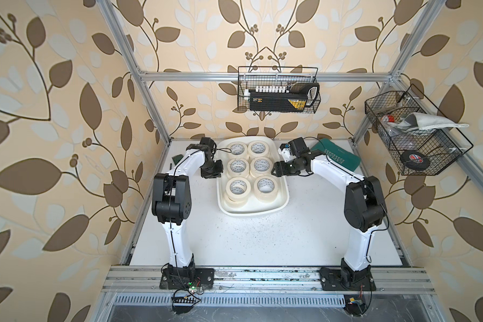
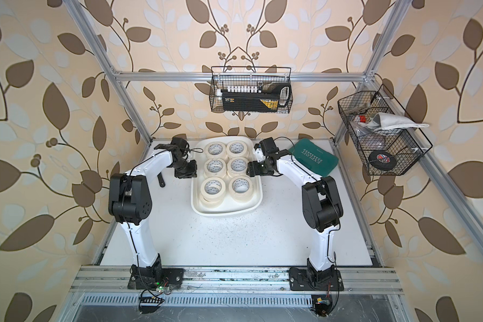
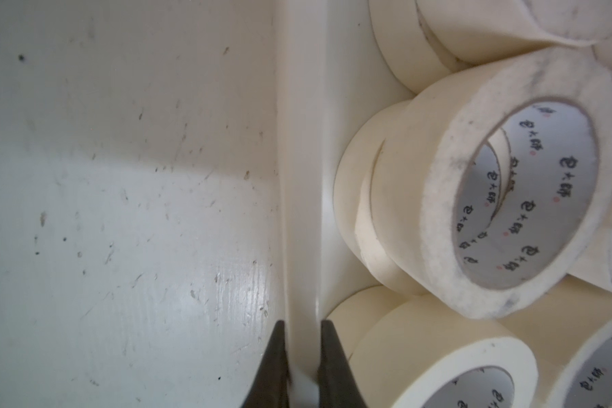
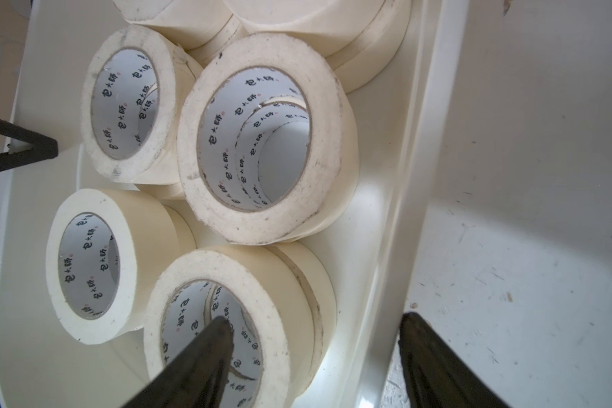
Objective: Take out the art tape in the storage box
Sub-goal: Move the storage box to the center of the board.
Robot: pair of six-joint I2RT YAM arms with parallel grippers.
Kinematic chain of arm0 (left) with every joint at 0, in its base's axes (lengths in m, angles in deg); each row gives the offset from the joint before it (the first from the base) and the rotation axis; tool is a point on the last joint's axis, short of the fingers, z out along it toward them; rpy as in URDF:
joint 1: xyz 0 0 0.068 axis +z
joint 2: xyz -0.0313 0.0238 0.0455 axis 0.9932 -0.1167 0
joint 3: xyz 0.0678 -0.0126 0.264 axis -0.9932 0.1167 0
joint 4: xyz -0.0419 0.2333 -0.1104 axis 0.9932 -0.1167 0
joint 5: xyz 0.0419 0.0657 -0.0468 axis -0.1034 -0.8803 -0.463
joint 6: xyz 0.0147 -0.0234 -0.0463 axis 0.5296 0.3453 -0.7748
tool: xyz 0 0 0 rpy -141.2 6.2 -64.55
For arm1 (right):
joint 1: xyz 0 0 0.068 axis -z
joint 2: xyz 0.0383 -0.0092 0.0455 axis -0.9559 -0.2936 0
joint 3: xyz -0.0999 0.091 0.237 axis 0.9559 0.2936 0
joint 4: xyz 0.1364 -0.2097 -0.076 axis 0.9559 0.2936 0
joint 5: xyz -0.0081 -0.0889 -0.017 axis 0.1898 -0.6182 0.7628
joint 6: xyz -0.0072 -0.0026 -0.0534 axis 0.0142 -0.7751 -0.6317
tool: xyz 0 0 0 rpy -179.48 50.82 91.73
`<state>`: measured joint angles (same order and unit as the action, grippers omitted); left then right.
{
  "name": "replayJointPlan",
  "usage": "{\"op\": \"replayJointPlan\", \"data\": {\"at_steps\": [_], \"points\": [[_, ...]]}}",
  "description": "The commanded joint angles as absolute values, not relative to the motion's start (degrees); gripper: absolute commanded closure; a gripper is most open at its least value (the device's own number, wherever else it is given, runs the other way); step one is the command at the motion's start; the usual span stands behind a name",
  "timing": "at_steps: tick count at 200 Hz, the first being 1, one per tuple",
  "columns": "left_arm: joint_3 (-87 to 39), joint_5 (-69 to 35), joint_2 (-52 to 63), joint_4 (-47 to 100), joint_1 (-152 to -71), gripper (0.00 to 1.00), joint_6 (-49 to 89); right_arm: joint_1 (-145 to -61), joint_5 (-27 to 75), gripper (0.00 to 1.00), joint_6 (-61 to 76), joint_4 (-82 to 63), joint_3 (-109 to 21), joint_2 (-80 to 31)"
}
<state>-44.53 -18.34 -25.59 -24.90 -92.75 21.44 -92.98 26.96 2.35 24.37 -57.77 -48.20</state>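
Note:
The storage box (image 1: 251, 212) (image 2: 226, 212) is a white tub in mid-table, holding several cream art tape rolls (image 1: 261, 165) (image 2: 238, 165) stacked in two columns. My left gripper (image 1: 211, 174) (image 2: 186, 174) is at the box's left side, shut on its rim (image 3: 302, 212), one finger on each side of the wall. My right gripper (image 1: 275, 169) (image 2: 250, 170) (image 4: 315, 321) stands open across the right rim (image 4: 417, 176). One finger is over the printed core of a roll (image 4: 227, 282); the other is outside the box, above the table.
A teal case (image 1: 336, 157) (image 2: 313, 157) lies behind the right arm at the back right. Black wire baskets hang on the back frame (image 1: 278, 90) and on the right frame (image 1: 413, 133), the latter holding a black roll (image 1: 411, 160). A small dark object (image 2: 161, 181) lies left of the box.

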Motion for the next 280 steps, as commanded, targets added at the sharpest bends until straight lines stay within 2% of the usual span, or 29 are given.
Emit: {"op": "replayJointPlan", "data": {"at_steps": [1,29,66,105,139,182,215,280], "points": [[-49.64,-11.56,-26.11,-20.54,-94.99,1.0,25.05,-93.14,27.01,0.25,2.76,24.76,-57.53,-44.87],[-50.99,-10.4,-27.62,-19.85,-94.99,1.0,23.69,-93.06,25.38,0.26,3.71,26.62,-58.82,-43.24],[-51.18,-8.69,-28.36,-18.14,-94.99,1.0,21.16,-93.1,24.31,0.34,6.66,29.28,-62.73,-43.3],[-49.88,-9.81,-25.75,-17.62,-94.99,0.53,18.91,-94.86,20.27,0.43,7.98,33.12,-68.1,-46.16],[-46.95,-13.48,-19.85,-17.91,-94.9,0.28,17.45,-95.97,17.88,0.52,9.36,36.22,-72.56,-49.71],[-41.11,-21.28,-9.17,-18.12,-94.72,0.02,16.02,-97.01,15.28,0.53,11.53,38.56,-76.61,-54.06],[-36.91,-24.71,-1.88,-18.17,-94.64,0.01,15.14,-97.22,13.98,0.54,13.03,40.35,-80.18,-57.48],[-30.25,-21.4,7.36,-19.15,-94.64,0.01,14.35,-97.71,10.64,0.53,14.48,43.35,-87.05,-63.7]]}}
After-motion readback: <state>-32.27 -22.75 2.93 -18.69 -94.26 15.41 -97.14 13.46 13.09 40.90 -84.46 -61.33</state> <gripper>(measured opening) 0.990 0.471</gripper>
